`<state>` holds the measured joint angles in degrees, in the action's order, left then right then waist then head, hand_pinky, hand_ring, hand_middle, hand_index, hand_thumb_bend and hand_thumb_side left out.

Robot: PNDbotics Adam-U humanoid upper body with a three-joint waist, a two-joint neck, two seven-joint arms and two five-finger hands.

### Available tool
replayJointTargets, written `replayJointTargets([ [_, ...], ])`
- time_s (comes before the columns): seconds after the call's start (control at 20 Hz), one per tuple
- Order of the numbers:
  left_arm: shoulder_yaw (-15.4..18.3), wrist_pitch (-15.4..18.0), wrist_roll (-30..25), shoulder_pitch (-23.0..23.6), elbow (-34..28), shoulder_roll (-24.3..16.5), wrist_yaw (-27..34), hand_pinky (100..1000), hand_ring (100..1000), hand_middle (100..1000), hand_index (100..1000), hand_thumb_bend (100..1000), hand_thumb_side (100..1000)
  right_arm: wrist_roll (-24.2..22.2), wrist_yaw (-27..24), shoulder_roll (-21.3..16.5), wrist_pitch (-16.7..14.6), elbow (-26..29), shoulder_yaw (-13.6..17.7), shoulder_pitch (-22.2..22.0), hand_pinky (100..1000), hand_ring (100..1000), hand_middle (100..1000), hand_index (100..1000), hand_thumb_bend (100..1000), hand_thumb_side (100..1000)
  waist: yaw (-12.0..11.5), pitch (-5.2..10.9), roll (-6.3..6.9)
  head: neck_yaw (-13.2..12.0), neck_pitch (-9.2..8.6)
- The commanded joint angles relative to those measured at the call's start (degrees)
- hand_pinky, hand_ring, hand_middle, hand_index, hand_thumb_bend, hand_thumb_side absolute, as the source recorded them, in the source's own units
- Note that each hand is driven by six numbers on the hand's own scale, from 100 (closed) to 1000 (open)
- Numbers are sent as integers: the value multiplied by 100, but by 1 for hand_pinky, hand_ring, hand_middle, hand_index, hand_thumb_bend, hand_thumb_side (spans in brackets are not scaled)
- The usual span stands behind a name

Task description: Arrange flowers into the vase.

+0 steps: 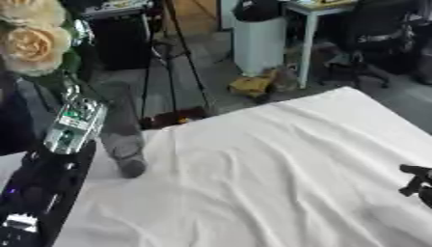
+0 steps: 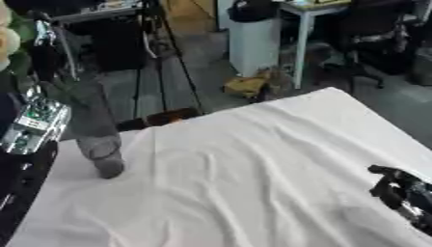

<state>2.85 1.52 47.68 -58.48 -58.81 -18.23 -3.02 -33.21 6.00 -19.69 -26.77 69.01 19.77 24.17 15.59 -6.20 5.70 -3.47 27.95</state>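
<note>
Flowers raised at left arm's end, vase below; left hand's fingers not discernible. I lower stems at a slant into mouth. Right hand idle, fingers open, empty.

- Left arm: long black forearm casing, with a small white patch near the lower edge.
- Exposed green circuit board in a silver housing at the wrist.
- Right hand: black, blocky, with silver segments.
</note>
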Motion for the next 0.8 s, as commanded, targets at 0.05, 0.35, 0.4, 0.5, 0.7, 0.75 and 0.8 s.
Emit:
replayJointTargets([
  [0.05,2,-181,6,-177,40,-224,-36,100,100,100,100,350,500,-17,25,-147,3,150,40,60,708,983,468,841,666,749,7,13,50,2,-69],
  [0.35,2,-428,37,-185,228,-279,-115,100,100,100,100,388,494,-21,24,-137,16,158,48,15,708,984,468,841,663,753,65,54,58,7,-64],
  [0.4,0,-506,43,-194,258,-287,-139,100,100,100,100,395,493,-23,24,-134,19,162,49,9,708,984,468,841,664,752,76,61,58,8,-65],
  [0.5,0,-611,48,-204,266,-292,-173,100,100,100,100,395,493,-26,23,-132,24,167,50,5,708,984,468,841,664,752,85,67,58,9,-66],
  [0.7,-7,-848,5,-206,395,-315,-222,100,100,100,100,494,485,-28,24,-130,29,169,55,-9,708,984,468,840,663,752,118,90,56,-2,-80],
  [0.75,-10,-905,-21,-211,425,-324,-245,100,100,100,100,503,488,-30,25,-128,30,170,55,-12,708,984,468,840,663,752,123,93,57,-4,-82],
  [0.8,-7,-955,-42,-217,450,-330,-266,100,100,100,100,503,488,-31,25,-126,31,172,56,-15,708,984,468,840,663,752,128,96,57,-6,-84],
])
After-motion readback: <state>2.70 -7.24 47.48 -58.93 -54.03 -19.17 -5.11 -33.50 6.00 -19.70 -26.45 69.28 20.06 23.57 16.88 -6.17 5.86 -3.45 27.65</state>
